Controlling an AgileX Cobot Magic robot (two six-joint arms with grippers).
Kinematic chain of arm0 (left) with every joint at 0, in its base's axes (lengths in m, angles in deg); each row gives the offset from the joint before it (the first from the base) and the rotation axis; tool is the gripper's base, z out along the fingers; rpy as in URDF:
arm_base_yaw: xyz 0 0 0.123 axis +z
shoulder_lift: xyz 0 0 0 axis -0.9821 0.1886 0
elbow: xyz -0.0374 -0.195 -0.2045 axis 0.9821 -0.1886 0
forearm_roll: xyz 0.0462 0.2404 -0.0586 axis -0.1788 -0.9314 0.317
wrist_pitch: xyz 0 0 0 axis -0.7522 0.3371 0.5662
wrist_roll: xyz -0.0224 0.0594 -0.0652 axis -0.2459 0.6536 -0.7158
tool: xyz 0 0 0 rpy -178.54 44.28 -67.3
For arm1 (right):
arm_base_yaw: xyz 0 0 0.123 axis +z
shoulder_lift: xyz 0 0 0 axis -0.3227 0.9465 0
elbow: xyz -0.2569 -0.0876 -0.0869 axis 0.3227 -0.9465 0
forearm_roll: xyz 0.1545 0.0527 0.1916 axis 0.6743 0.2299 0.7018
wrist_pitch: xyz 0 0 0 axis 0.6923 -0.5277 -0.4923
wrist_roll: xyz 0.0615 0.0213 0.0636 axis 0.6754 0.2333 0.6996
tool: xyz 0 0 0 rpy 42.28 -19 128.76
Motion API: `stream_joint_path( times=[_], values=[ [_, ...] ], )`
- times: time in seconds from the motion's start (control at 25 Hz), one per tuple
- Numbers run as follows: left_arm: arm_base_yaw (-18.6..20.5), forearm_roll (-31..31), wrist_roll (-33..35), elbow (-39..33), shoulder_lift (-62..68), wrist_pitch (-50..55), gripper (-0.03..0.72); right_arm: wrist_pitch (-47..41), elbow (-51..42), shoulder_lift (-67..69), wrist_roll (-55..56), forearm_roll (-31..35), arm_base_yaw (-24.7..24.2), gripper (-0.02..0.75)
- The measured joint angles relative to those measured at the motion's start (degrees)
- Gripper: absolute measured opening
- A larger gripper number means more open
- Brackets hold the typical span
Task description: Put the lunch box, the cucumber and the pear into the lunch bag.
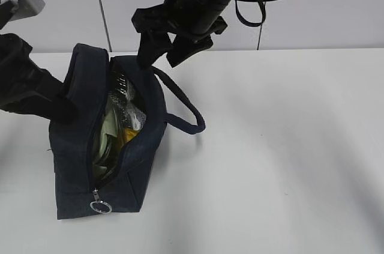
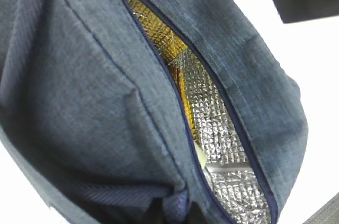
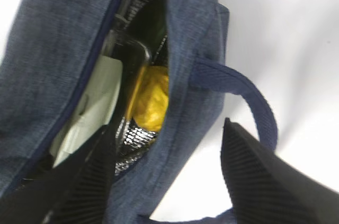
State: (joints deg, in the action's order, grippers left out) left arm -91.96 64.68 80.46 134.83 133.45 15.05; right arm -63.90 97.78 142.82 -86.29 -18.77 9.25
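Observation:
The navy lunch bag (image 1: 78, 164) stands at the table's left with its zipper open. Inside it show the pale green lunch box (image 1: 108, 131) and the yellow pear (image 1: 129, 135). A dark shape (image 1: 117, 81) at the far end may be the cucumber. My left gripper (image 1: 63, 110) is shut on the bag's left wall; the left wrist view shows fabric pinched (image 2: 180, 214). My right gripper (image 1: 162, 60) is open above the bag's far end. In the right wrist view (image 3: 167, 128) its jaws straddle the bag's right wall, with the pear (image 3: 151, 97) and lunch box (image 3: 95, 107) below.
The bag's loop handle (image 1: 186, 110) lies on the white table (image 1: 288, 146) to the right of the bag. The metal ring pull (image 1: 101, 207) sits at the near end of the zipper. A white wall stands behind.

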Motion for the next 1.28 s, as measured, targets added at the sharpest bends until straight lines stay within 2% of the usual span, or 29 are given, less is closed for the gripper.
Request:
stream_joint_path(
  times=[0.16,0.44,0.56,0.76,0.8,0.92,1.28],
  values=[
    [0.0,0.0,0.0,0.0,0.0,0.0,0.017,-1.4,0.0,1.2,0.5,-1.1,-0.1,0.485],
    [0.0,0.0,0.0,0.0,0.0,0.0,0.017,-2.3,0.0,4.6,0.5,1.3,-0.1,0.482],
    [0.0,0.0,0.0,0.0,0.0,0.0,0.017,-2.2,0.0,4.7,0.5,1.9,-0.1,0.407],
    [0.0,0.0,0.0,0.0,0.0,0.0,0.017,-2.2,0.0,5.7,0.2,1.9,0.0,0.080],
    [0.0,0.0,0.0,0.0,0.0,0.0,0.017,-2.3,0.0,5.8,0.2,1.9,0.0,0.041],
    [0.0,0.0,0.0,0.0,0.0,0.0,0.017,-2.9,0.0,5.8,0.3,1.0,0.0,0.014],
    [0.0,0.0,-0.1,2.9,1.9,0.6,0.017,-4.1,0.0,4.2,1.0,-2.4,-0.1,0.012]
  ],
)
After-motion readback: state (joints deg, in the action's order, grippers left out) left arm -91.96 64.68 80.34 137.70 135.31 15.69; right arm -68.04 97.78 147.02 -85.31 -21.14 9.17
